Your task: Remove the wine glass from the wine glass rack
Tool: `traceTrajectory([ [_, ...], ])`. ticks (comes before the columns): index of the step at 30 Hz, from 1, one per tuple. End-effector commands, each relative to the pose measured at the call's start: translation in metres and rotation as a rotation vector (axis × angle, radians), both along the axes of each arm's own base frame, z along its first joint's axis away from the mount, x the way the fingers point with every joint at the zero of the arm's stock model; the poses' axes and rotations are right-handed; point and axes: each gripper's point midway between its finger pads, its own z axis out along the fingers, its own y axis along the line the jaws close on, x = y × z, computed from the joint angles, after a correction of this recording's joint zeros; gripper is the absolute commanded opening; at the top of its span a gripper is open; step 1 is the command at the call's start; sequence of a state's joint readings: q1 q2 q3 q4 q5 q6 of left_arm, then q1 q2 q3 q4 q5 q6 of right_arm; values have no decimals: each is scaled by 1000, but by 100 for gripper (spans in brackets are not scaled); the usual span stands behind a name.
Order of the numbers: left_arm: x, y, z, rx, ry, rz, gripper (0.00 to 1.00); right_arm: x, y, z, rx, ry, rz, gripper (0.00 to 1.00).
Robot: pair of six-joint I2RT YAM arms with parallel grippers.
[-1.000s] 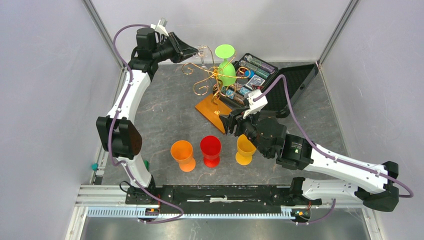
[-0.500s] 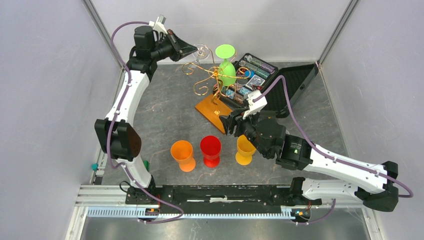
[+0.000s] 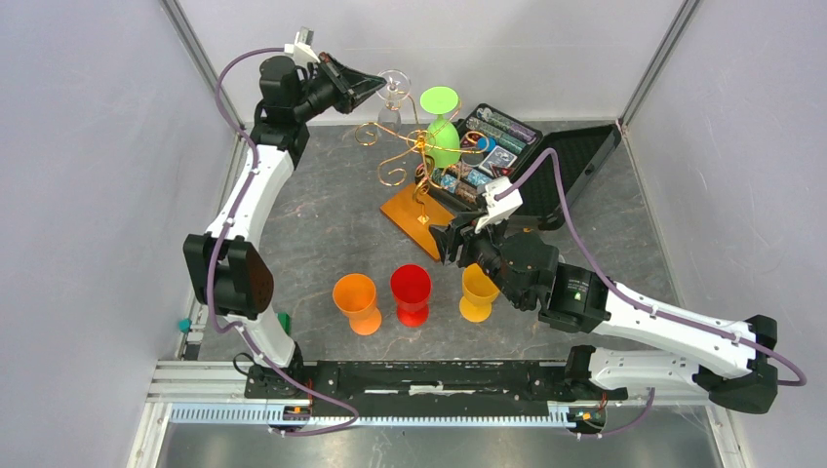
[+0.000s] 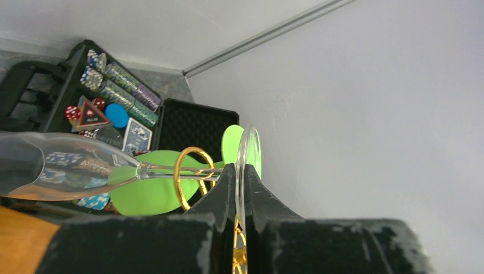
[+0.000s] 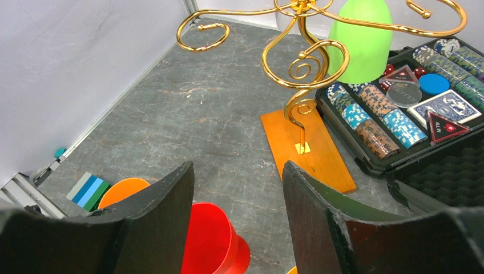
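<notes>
Left wrist view showed my left claw [image 4: 240, 174] clamped on the round foot of the clear wine glass [image 4: 63, 170], its stem lying across a gold curl of the wine glass rack [image 4: 193, 150]. My right claw [image 5: 237, 174] hung with fingers apart near the rack's wooden base [image 5: 305, 145].

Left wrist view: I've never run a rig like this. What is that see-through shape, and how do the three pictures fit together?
Two robot arms share a table. The top view looks down from behind them; each wrist view looks along that arm's own black fingers. In the left wrist view, the left gripper pinches the round foot of a clear wine glass, lying sideways; its stem crosses a gold curl of the rack. A green glass hangs there too. The right gripper is open, near three cups. The black case holds poker chips.
</notes>
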State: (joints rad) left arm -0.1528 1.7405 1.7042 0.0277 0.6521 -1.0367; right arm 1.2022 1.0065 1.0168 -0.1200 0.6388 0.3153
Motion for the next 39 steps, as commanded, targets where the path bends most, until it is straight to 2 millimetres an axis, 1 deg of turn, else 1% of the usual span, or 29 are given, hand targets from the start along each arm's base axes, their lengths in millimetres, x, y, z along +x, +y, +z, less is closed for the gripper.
traceTrajectory([
  [1,-3,-12,40,-117,-97,-18,2,2,-7,14,64,-19,-30,63],
  [6,-8,-28,36,-131,-91,-73,2,1,-8,15,70,-19,-31,63],
  [8,-13,-31,37,-133,-90,-93,2,1,-9,15,71,-19,-31,63],
  [13,-27,-32,37,-136,-77,-116,2,1,-11,16,80,-21,-32,63],
  [15,-35,-31,41,-137,-85,-119,2,0,-11,16,84,-20,-31,63],
  [20,-57,-26,49,-140,-99,-121,2,-2,-10,18,110,-28,-14,69],
  [24,-75,-18,55,-121,-128,-89,2,-5,-9,21,138,-34,5,72],
  [28,-84,-8,60,-53,-155,-37,2,-6,-7,22,148,-28,15,73],
  [33,-81,10,68,26,-194,42,2,-8,-5,20,151,-24,32,75],
  [34,-80,14,64,42,-178,58,2,-9,-4,20,152,-23,39,76],
  [35,-78,19,63,58,-179,80,2,-10,-4,24,173,-31,44,77],
  [39,-75,41,62,119,-180,165,2,-13,-2,27,188,-46,70,80],
])
